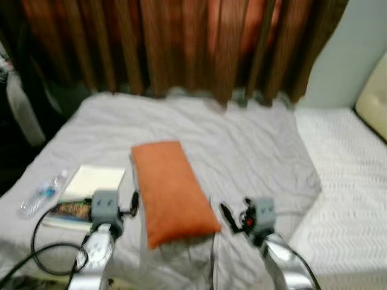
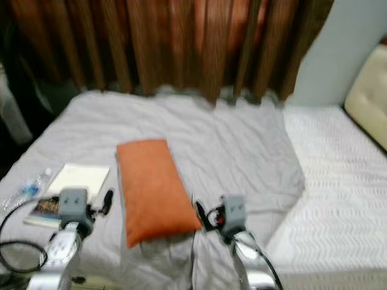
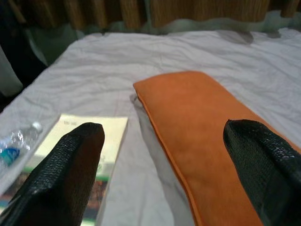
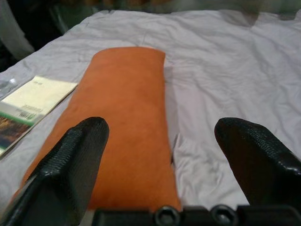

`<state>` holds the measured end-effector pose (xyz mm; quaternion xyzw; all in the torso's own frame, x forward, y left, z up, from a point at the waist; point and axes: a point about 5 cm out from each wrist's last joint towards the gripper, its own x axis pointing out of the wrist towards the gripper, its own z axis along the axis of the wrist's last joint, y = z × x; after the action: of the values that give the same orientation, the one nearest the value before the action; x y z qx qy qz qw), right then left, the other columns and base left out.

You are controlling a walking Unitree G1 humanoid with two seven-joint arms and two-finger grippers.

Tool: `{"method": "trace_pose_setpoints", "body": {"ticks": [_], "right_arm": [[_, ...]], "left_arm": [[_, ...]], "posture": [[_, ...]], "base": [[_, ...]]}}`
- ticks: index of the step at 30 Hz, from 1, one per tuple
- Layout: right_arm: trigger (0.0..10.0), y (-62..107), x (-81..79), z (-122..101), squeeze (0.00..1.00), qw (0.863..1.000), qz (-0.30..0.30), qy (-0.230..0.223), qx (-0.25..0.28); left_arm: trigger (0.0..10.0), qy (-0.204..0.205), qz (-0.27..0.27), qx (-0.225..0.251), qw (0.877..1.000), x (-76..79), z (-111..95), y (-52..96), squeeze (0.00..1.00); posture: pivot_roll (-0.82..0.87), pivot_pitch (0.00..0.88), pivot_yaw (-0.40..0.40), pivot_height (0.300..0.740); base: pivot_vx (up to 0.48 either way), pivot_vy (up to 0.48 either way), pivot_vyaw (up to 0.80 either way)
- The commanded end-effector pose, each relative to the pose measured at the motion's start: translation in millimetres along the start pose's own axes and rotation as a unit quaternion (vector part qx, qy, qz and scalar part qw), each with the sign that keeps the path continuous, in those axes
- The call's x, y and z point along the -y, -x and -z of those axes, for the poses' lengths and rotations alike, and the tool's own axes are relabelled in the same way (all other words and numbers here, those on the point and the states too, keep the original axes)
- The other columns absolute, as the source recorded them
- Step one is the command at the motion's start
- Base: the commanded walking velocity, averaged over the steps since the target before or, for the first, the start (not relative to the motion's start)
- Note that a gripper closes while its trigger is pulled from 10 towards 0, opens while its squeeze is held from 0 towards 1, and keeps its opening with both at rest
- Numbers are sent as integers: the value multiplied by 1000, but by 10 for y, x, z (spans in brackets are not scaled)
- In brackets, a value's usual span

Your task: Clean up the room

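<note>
Ahead, a bed under a wrinkled grey sheet spreads out below brown curtains, with a white quilted cover along its right side. On the sheet's near half lies an orange pillow, long and narrow, running away from the robot. Just left of it lies a book, pale cover up, and left of that a clear bottle rests on its side. Both grippers are raised at the near edge: left gripper with fingers spread wide over the gap between book and pillow, right gripper likewise parted, over the pillow's near right corner, neither holding anything
</note>
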<state>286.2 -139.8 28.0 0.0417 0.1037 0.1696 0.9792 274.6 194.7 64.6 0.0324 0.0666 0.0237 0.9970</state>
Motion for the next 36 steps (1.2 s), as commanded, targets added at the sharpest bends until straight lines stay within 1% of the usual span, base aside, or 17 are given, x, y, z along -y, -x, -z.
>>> {"method": "trace_pose_setpoints", "body": {"ticks": [1,9,11,12,13,14,15,16,17,18,20,23,26,28,29,32,36], "right_arm": [[10000,18,81,-25,0,1000,7,2,-1],[10000,-66,19,-17,0,1000,-4,-18,-20],[10000,-295,-87,-159,0,998,-14,-49,-26],[10000,-295,-87,-159,0,998,-14,-49,-26],[10000,-413,-121,-275,0,997,-12,-66,-22],[10000,-413,-121,-275,0,997,-12,-66,-22],[10000,-494,-136,-375,0,996,-7,-88,-15],[10000,-494,-136,-375,0,996,-7,-88,-15],[10000,-552,-126,-436,0,993,5,-113,-16],[10000,-582,-108,-478,0,991,14,-133,-15],[10000,-594,-76,-465,0,988,33,-152,-22],[10000,-590,-64,-448,0,986,40,-158,-25],[10000,-630,-72,-537,0,978,47,-202,10],[10000,-687,-124,-662,0,974,35,-221,36],[10000,-687,-124,-662,0,974,35,-221,36],[10000,-769,-187,-859,0,965,14,-252,68],[10000,-832,-273,-978,0,959,-7,-272,78]], "left_arm": [[10000,10,5,7,1000,71,-27,12,0],[10000,7,3,5,1000,80,-36,66,0],[10000,-23,30,10,999,58,-191,67,0],[10000,-23,30,10,999,58,-191,67,0],[10000,-41,68,20,997,40,-322,61,0],[10000,-41,68,20,997,40,-322,61,0],[10000,-59,116,27,991,42,-448,85,0],[10000,-59,116,27,991,42,-448,85,0],[10000,-75,190,27,979,57,-590,146,0],[10000,-89,243,26,966,71,-716,235,0],[10000,-83,305,11,949,74,-848,396,0],[10000,-64,318,4,946,70,-910,483,0],[10000,-19,290,17,957,49,-1069,657,0],[10000,-14,283,29,959,69,-1150,794,0],[10000,-14,283,29,959,69,-1150,794,0],[10000,-10,309,27,951,143,-1209,991,0],[10000,5,322,1,947,164,-1211,1125,0]], "posture": [[55,0,-16,740],[82,8,-16,740],[135,129,-15,740],[135,129,-15,740],[160,177,-10,740],[160,177,-10,740],[199,235,-12,740],[199,235,-12,740],[264,333,-1,740],[296,377,12,740],[323,449,36,740],[328,461,40,740],[340,529,56,740],[350,553,60,740],[350,553,60,740],[349,582,47,740],[338,605,25,740]], "base": [[461,0,0],[462,0,0],[0,0,0],[0,0,0],[0,0,0],[0,0,0],[0,0,0],[0,0,0],[0,0,0],[0,0,0],[0,0,0],[0,0,0],[0,0,0],[0,0,0],[0,0,0],[0,0,0],[0,0,0]]}}
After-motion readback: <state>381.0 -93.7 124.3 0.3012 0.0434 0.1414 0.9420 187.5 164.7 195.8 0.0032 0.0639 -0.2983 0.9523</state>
